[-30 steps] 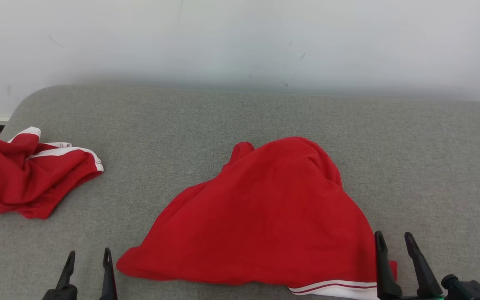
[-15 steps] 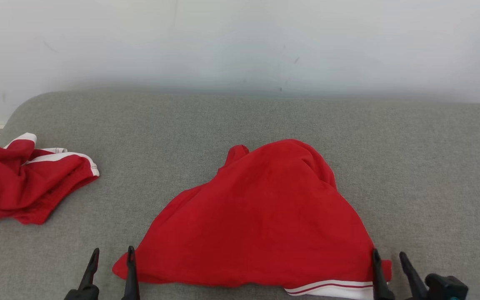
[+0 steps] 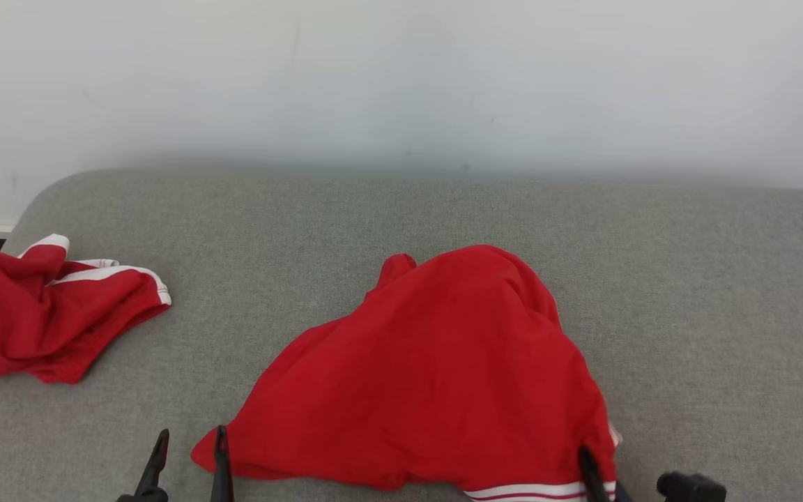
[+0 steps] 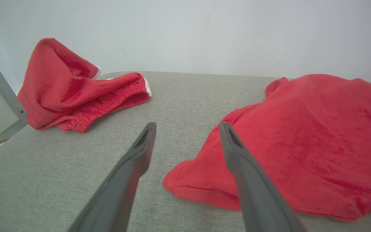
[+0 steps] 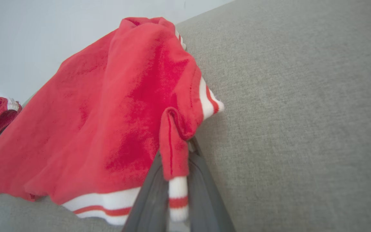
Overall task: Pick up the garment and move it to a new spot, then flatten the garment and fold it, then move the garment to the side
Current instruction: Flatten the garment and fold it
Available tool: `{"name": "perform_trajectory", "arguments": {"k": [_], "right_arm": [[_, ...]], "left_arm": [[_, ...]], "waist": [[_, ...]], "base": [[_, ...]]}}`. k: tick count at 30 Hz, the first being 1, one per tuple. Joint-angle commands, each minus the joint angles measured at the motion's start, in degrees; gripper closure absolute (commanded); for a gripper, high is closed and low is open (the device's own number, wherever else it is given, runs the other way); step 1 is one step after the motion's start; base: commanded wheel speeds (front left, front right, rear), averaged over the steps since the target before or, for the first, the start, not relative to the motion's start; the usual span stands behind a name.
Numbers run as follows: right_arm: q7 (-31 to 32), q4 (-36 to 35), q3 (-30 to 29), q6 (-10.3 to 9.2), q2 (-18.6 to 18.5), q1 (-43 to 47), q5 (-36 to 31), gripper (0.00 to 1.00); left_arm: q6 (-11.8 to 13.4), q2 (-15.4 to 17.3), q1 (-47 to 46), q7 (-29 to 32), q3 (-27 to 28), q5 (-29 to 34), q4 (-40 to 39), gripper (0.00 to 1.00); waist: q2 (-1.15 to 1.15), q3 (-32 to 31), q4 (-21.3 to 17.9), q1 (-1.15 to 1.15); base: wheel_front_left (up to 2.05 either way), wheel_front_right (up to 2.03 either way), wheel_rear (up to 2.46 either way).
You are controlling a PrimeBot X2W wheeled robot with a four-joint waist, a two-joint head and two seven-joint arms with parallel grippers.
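**A:** Where's the garment?

**B:** The red garment (image 3: pixel 436 369) lies in a loose mound on the grey fabric surface (image 3: pixel 708 293), toward the near edge and a little right of the middle. Its white hem (image 3: pixel 534 490), which has a red stripe, runs along the near right corner.

**A:** Has anything got hold of it?

**B:** The right tool (image 5: pixel 176 161) is clenched on it. In the right wrist view, a fold of red cloth with the striped band is pinched between the two dark fingers at that near right corner.

**A:** And the left tool?

**B:** The left tool (image 4: pixel 187 127) is released, with its fingers spread. It sits low over the surface, just beside the garment's near left corner. One finger crosses the cloth's edge in its wrist view, but I can't tell whether it touches.

**A:** Anything else around?

**B:** Another red piece (image 3: pixel 53 314) with white trim sits crumpled at the surface's left end, well apart from the garment. A pale wall (image 3: pixel 401 70) stands behind.
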Motion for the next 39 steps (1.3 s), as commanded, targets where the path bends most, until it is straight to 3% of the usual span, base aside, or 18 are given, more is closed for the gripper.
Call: {"name": "perform_trajectory", "arguments": {"k": [1,7,12,13,14,16,19,25,31,35,39], "right_arm": [[-0.1,-3.5,1.6,-0.12,-0.3,3.4,2.1,1.00],[0.0,-14.0,7.8,-0.13,-4.5,12.5,7.1,1.00],[3.6,-17.8,11.2,-0.13,-7.7,15.9,10.9,1.00],[3.4,-18.3,10.9,-0.13,-8.5,15.8,10.5,0.16],[2.9,-18.8,10.6,-0.13,-8.9,15.6,10.1,0.00],[1.9,-20.8,9.7,-0.12,-8.5,15.4,11.6,0.00],[0.5,-24.0,6.3,-0.13,-10.6,13.1,9.8,0.00],[0.4,-17.7,1.0,-0.13,-10.1,2.6,4.4,0.00],[1.5,-1.2,1.9,-0.13,-8.8,-12.4,1.4,0.00],[1.8,13.3,6.1,-0.13,-7.3,-22.4,3.1,0.00],[3.4,20.7,8.8,-0.13,-6.4,-25.5,3.3,0.00]], "left_arm": [[-0.2,-0.2,0.5,-0.1,0.0,0.4,0.2,0.00],[-0.5,-0.2,1.1,-0.1,0.1,0.4,0.4,0.00],[-0.7,-0.2,0.8,-0.1,0.1,0.5,0.4,0.00],[-0.8,-0.2,0.5,-0.1,0.1,0.5,0.5,0.00],[-0.7,-0.2,0.3,-0.1,0.1,0.5,0.6,0.00],[-0.8,-0.3,-0.1,-0.1,0.1,0.3,0.7,0.00],[-0.5,-0.3,-0.5,-0.1,-0.2,-0.2,0.6,0.00],[-0.1,-0.3,-1.0,-0.1,-0.7,-0.5,0.4,0.00],[0.0,-0.2,-3.1,-0.1,-2.5,-1.1,0.6,0.00],[0.2,-0.2,-5.1,-0.1,-4.6,-1.3,1.3,0.00],[0.3,-0.3,-5.7,-0.1,-5.3,-1.3,1.4,0.00]], "waist": [[0.00,-0.6,0.1,0.00],[0.00,-1.0,-0.4,0.00],[0.00,-0.4,-1.4,0.00],[0.00,-0.3,-1.5,0.00],[0.00,-0.2,-1.5,0.00],[0.00,-0.1,-1.6,0.00],[0.00,0.1,-1.2,0.00],[0.00,1.1,-0.4,0.00],[0.00,3.8,1.9,0.00],[0.00,5.6,4.7,0.00],[0.00,5.9,5.9,0.00]], "base": [[0.00,0.00,0.00],[0.00,0.00,0.00],[0.00,0.00,0.00],[0.00,0.00,0.00],[0.00,0.00,0.00],[0.00,0.00,0.00],[0.00,0.00,0.00],[0.00,0.00,0.00],[0.00,0.00,0.00],[0.00,0.00,0.00],[0.00,0.00,0.00]]}}
